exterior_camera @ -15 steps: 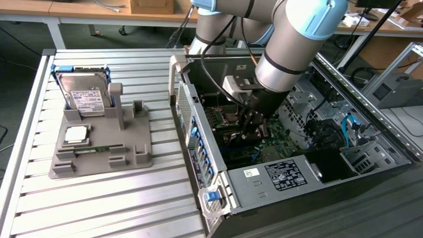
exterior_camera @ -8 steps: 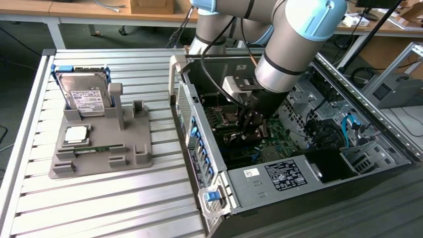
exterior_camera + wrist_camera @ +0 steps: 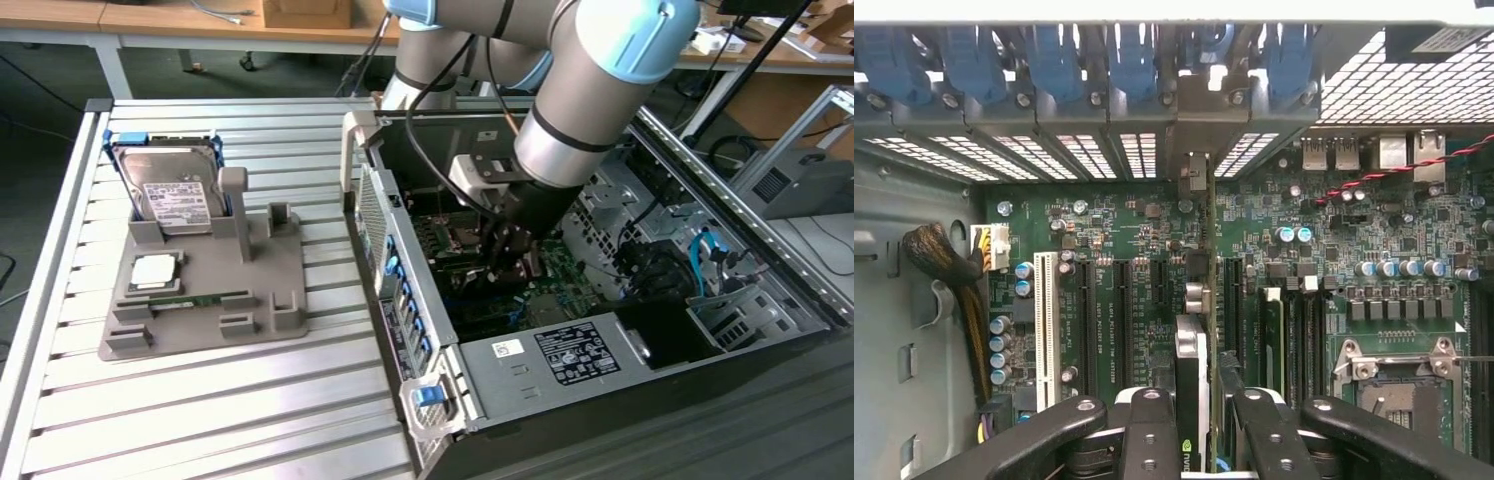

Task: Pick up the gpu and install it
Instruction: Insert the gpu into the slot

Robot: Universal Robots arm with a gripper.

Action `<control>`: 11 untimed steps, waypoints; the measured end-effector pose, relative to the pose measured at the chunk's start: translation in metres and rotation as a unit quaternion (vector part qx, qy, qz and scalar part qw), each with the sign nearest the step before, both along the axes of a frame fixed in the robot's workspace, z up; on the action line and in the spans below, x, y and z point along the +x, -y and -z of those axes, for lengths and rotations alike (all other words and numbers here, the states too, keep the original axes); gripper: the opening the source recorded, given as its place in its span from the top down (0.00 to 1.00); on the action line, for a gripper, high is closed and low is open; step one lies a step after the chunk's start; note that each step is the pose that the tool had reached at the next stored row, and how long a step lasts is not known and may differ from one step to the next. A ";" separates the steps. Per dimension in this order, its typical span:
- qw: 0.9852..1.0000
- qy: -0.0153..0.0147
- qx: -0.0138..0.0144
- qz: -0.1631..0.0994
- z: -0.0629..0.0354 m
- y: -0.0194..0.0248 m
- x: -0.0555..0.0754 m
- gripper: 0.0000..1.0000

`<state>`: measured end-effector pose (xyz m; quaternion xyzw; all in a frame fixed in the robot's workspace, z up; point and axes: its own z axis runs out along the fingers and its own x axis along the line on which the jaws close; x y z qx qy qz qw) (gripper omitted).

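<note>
Gripper [image 3: 1199, 440]: down inside the open computer case [image 3: 534, 385], black fingers [image 3: 1149, 435] clamped on the gpu [image 3: 1199, 330], one on each flat face. Holding by the faces keeps the thin card stiff and vertical.

Gpu position: edge-on over the motherboard [image 3: 1124, 240], running from the fingers toward the case's rear wall at 12 o'clock in the wrist view. Its line lies along the long expansion slots, between the black slot [image 3: 1122, 320] at 9 o'clock of it and the slot at 3 o'clock. I cannot tell whether the lower edge has entered a slot or sits just above.

Gpu bracket end: a grey metal tab [image 3: 1197, 170] reaches the slotted rear panel under the blue retaining clips [image 3: 1054, 60]; this alignment looks deliberate, so that bracket and rear opening meet.

Gpu look: thin dark edge, metallic grey block near the fingers, small green logo low on it.

Motherboard: green, matte, densely studded with silver-topped capacitors; one white slot [image 3: 1046, 330] beside the black ones; bare CPU socket [image 3: 1399, 380] at 4 o'clock.

Case: perforated grey sheet steel, sharp folded edges.

Parts stand [image 3: 200, 300]: grey moulded plastic at 9 o'clock of the case on the ribbed table [image 3: 200, 420]; the silver hard drive [image 3: 167, 190] stands upright in it.
</note>
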<state>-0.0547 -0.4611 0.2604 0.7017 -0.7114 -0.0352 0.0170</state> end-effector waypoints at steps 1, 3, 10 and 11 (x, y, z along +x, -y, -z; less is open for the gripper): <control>1.000 0.000 0.000 0.000 0.0004 0.0000 0.000 0.73; 1.000 0.000 0.000 0.000 0.0009 0.0000 0.000 0.73; 1.000 0.000 0.000 0.000 0.0019 0.0000 0.000 0.73; 1.000 0.000 0.000 0.000 0.0019 0.0000 0.000 0.73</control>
